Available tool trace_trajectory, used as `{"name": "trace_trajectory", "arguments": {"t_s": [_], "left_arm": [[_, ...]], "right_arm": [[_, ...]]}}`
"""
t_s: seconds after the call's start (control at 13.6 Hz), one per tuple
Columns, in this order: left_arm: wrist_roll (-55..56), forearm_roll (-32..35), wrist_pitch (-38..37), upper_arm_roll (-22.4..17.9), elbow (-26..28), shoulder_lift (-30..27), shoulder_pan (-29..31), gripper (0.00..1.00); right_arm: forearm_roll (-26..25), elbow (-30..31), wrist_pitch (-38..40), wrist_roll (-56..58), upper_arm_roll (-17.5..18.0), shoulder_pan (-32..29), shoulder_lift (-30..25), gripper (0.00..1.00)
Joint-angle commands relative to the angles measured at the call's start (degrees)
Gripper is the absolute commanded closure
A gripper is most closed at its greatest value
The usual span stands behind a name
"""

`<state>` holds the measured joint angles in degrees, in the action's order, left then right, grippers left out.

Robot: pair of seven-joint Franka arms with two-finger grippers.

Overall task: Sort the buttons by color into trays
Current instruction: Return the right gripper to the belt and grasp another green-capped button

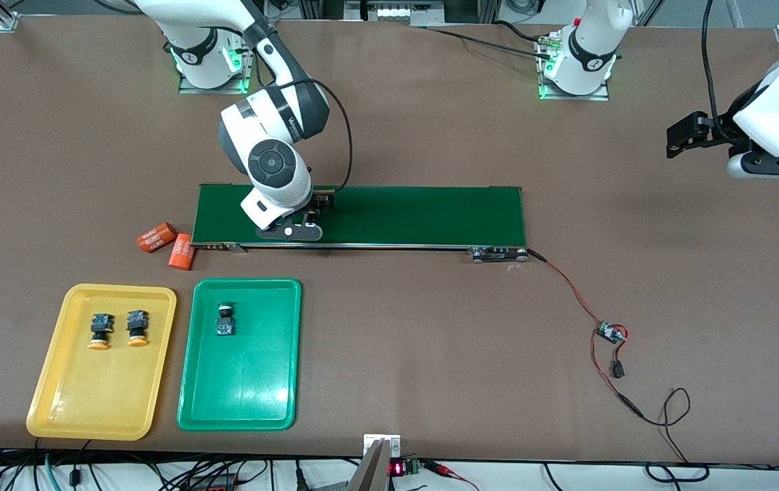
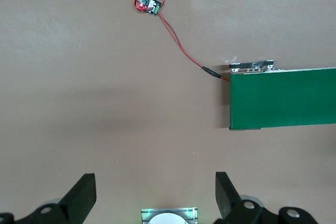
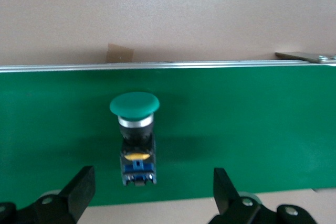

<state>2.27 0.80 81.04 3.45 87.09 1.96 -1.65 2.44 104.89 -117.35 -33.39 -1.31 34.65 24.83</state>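
**Yellow tray** (image 1: 62, 402): the item nearest the front camera, at 8 o'clock in the front view. It holds two yellow-capped buttons.

**Table** (image 1: 430, 341): brown top that carries everything listed.

**Belt** (image 1: 416, 215): long, dark green, and lying across the middle of the table.

**Green tray** (image 1: 239, 389): just beside the yellow tray at 7 o'clock in the front view. It holds one button.

**Right gripper** (image 1: 290, 232) (image 3: 152, 179): low over the belt at its right-arm end, at 12 o'clock from the green tray. The jaws are spread wide and grip nothing.

**Left gripper** (image 1: 685, 136) (image 2: 155, 187): over bare table at 2 o'clock in the front view. The jaws are wide apart and empty, and the arm waits.

**Orange cylinders** (image 1: 156, 237) (image 1: 182, 251): two with white print, lying on the table at 8 o'clock from the belt's right-arm end.

**Green button on belt** (image 3: 135, 129): lies on its side with the cap toward the green tray. Its body end sits between the right gripper's spread fingers (image 3: 84, 184), clear of both. Only the right wrist view shows it, because the arm covers it in the front view.

**Yellow-capped buttons** (image 1: 99, 329) (image 1: 137, 327): side by side, with their caps toward the front camera.

**Green-tray button** (image 1: 225, 319): lies in the half of the tray farther from the front camera.

**Circuit board** (image 1: 611, 332) (image 2: 148, 4): on a red wire (image 1: 570, 286) at 4 o'clock from the belt's left-arm end. The left wrist view shows a red light on it.
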Motion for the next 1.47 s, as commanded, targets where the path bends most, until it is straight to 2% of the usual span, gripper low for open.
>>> {"name": "trace_trajectory", "arguments": {"t_s": [0.0, 0.29, 0.37, 0.44, 0.52, 0.59, 0.81, 1.03, 1.18, 1.4], "left_arm": [[-0.7, 1.0, -1.2, 0.2, -1.5, 0.3, -0.2, 0.00], [-0.7, 1.0, -1.2, 0.2, -1.5, 0.3, -0.2, 0.00], [-0.7, 1.0, -1.2, 0.2, -1.5, 0.3, -0.2, 0.00], [-0.7, 1.0, -1.2, 0.4, -1.5, 0.3, -0.2, 0.00], [-0.7, 1.0, -1.2, 0.5, -1.5, 0.3, -0.1, 0.00], [-0.7, 1.0, -1.2, 0.4, -1.5, 0.3, -0.1, 0.00], [-0.7, 1.0, -1.3, 0.3, -1.5, 0.3, 0.0, 0.00], [-1.0, 1.0, -1.4, 0.2, -1.5, 0.3, 0.3, 0.00], [-1.0, 1.1, -1.3, 0.2, -1.5, 0.3, 0.3, 0.00], [-1.1, 1.2, -1.3, 0.4, -1.5, 0.3, 0.3, 0.00]], "right_arm": [[0.8, 5.1, -5.9, -0.6, 1.0, -1.0, -1.5, 0.00], [0.9, 5.4, -8.7, 0.2, 1.0, -2.5, -0.1, 0.01], [1.4, 5.4, -8.7, 0.2, 1.0, -2.5, 0.0, 0.11], [1.5, 5.4, -8.6, 0.2, 1.0, -2.5, 0.1, 0.28], [1.5, 5.4, -8.2, 0.2, 1.0, -2.6, 0.1, 0.51], [1.5, 5.6, -8.2, 0.2, 1.0, -2.6, 0.2, 0.53], [1.5, 5.7, -8.1, 0.2, 1.0, -2.5, 0.1, 0.77], [1.6, 2.9, -8.0, 0.3, 1.0, -3.2, -0.3, 0.82], [1.4, -1.9, -8.2, 1.1, 1.0, -5.7, 0.7, 0.82], [0.8, -10.0, -8.1, 5.9, 0.6, -9.4, 5.2, 0.82]]}}
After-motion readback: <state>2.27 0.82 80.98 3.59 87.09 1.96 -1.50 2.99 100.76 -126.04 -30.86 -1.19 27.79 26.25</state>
